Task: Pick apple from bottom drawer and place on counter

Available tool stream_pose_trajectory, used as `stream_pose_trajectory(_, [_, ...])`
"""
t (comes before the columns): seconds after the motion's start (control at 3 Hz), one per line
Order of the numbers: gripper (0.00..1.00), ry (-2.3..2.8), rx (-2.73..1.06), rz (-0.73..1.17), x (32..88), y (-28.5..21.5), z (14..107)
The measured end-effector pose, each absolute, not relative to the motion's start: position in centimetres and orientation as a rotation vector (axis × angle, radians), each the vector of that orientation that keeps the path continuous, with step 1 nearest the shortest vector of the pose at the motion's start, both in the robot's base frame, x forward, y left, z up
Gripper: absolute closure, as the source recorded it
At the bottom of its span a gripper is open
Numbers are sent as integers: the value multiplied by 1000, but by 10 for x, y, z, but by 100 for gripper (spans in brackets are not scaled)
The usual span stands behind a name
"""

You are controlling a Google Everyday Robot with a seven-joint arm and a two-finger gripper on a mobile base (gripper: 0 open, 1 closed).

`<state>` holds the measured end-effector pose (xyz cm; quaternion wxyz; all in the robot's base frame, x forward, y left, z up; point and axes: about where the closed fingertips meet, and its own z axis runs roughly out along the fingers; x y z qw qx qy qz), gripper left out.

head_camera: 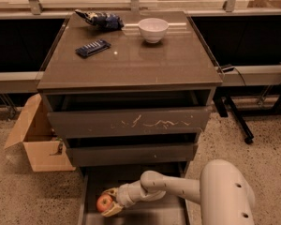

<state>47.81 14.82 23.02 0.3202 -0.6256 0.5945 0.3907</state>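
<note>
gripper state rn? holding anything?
Gripper: closed on the apple, fingers above and below it, low in the open bottom drawer.
</note>
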Motion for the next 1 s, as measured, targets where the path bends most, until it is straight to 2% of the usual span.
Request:
stream_pose_trajectory(0.67, [100,1565,-1641,1033,477,152,227])
stream_pose_trajectory(1.0, [100,1536,-1657,1036,468,151,257])
